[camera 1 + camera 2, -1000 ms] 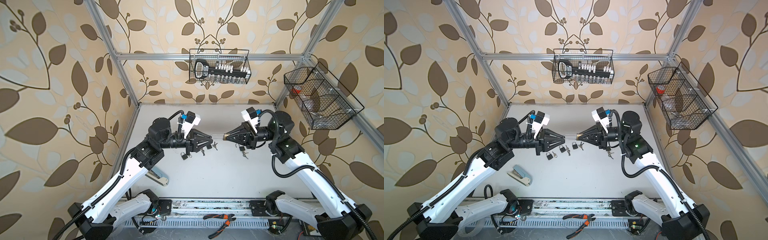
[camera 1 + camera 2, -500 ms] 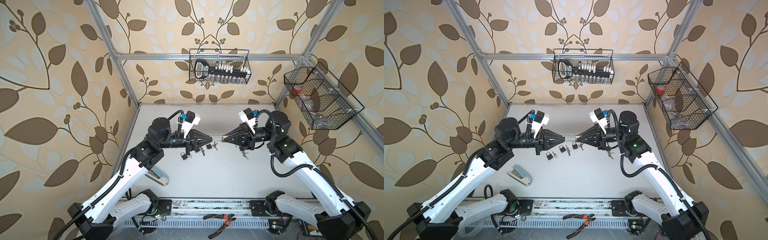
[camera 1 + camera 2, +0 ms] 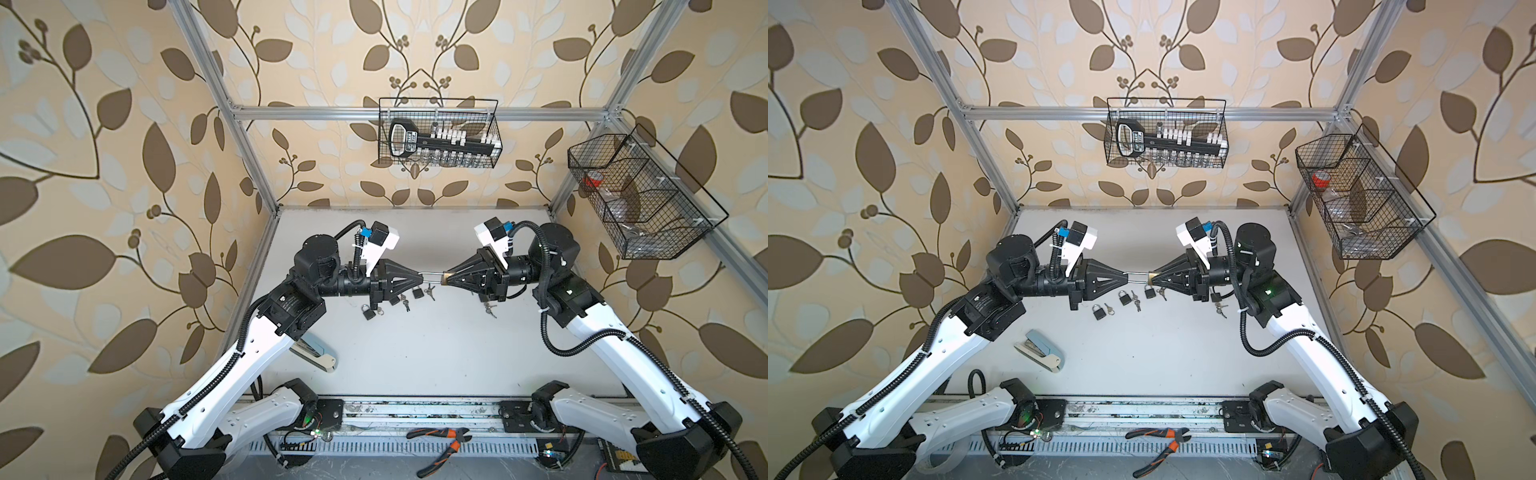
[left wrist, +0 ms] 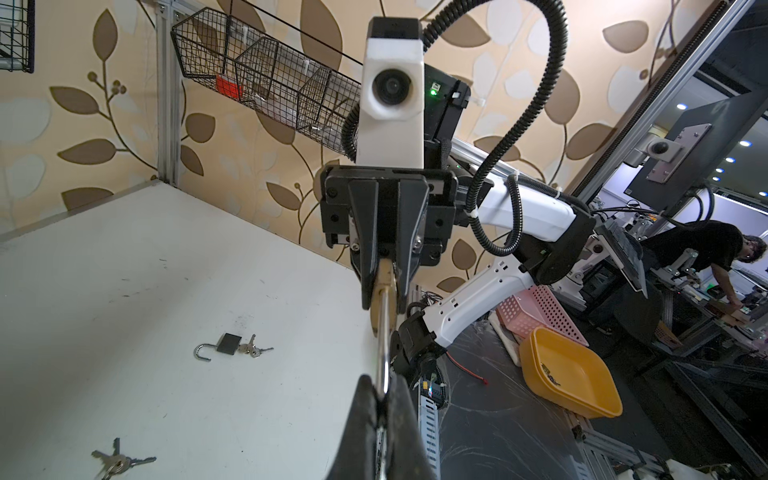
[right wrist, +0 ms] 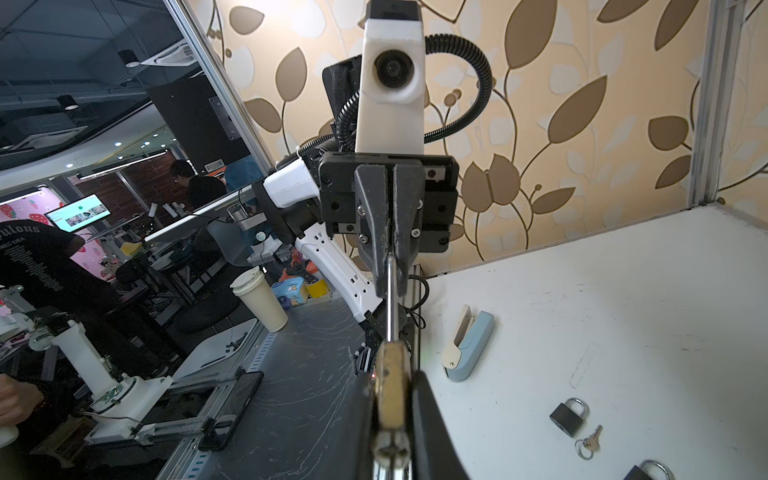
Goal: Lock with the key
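1. Spanning the cell, the white tabletop (image 3: 415,365) is strewn with small padlocks and keys across its middle. The loose items are gathered in a row there, below the two arms.
2. The left tool (image 3: 420,277) and the right tool (image 3: 452,277) are brought tip to tip in the air above that row, as shown in both top views.
3. A blue-grey stapler (image 3: 1040,355) is laid near the left arm, well apart from the work, and is judged to play no part.
4. The brass padlock (image 5: 390,386) is held off the tabletop between the tools. Its body is clamped in the right tool. The far end of its long steel shackle (image 4: 384,353) is pinched in the left tool, whose jaws are pressed fully together on the bar. The two-ended grasp is thus judged done.
5. Several small black padlocks (image 3: 1123,298) are left lying on the tabletop. One of them is seen with its shackle swung open in the left wrist view.
6. Small keys (image 3: 1136,305) are scattered beside them, and none is held by either tool. Whether a key is seated in the brass padlock cannot be told. The shackle appears drawn out, so pushing it home and turning a key are judged to be left.
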